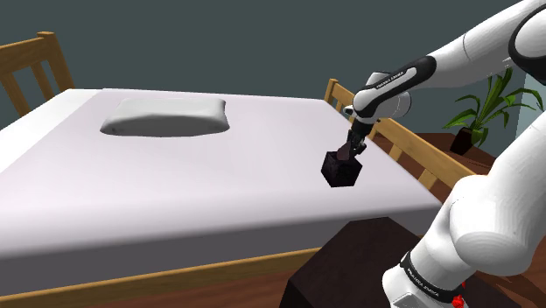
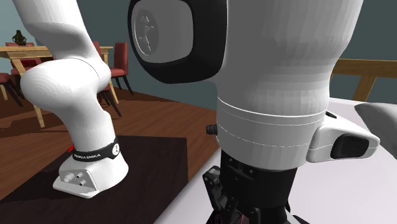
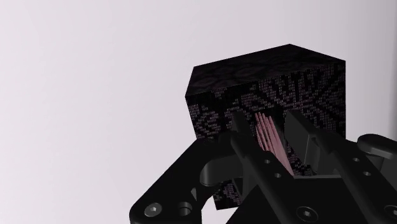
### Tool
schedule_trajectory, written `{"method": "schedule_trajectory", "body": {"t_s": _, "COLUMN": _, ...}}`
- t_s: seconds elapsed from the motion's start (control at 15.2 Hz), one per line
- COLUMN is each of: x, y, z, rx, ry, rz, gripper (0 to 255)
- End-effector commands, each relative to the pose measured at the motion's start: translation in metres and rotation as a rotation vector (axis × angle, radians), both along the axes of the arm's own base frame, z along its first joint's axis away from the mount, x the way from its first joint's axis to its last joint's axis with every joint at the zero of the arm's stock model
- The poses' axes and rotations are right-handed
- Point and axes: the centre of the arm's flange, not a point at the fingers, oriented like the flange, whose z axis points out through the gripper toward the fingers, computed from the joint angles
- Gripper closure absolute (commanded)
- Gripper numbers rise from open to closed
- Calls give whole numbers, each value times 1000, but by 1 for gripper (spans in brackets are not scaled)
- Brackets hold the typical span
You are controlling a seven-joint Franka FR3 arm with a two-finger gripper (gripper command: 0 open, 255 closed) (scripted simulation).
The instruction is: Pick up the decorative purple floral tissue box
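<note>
Black-purple tissue box point(image 3: 267, 70) clasped in hand point(image 3: 267, 124), FRANKA EMIKA on arm band point(image 2: 94, 153)

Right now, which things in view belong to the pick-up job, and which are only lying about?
For the job:
tissue box, dark with a purple pattern
gripper, closed on it

Just lying about:
pillow
bed
potted plant

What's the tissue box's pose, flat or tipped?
Tipped. In the shoulder view the dark tissue box hangs corner-down from the pincer, edges slanted against the white bed; whether it touches the bed, cannot tell.
</note>
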Motion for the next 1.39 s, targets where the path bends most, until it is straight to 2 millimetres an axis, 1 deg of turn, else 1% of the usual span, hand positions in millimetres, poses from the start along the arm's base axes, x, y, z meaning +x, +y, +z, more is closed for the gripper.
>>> {"method": "schedule_trajectory", "body": {"t_s": 0.0, "x": 0, "y": 0, "z": -1, "rx": 0, "ry": 1, "rz": -1, "gripper": 255}}
{"method": "schedule_trajectory", "body": {"t_s": 0.26, "x": 0, "y": 0, "z": -1, "rx": 0, "ry": 1, "rz": -1, "gripper": 255}}
{"method": "schedule_trajectory", "body": {"t_s": 1.25, "x": 0, "y": 0, "z": 79, "rx": 0, "ry": 1, "rz": -1, "gripper": 255}}
{"method": "schedule_trajectory", "body": {"t_s": 1.32, "x": 0, "y": 0, "z": 79, "rx": 0, "ry": 1, "rz": -1, "gripper": 255}}
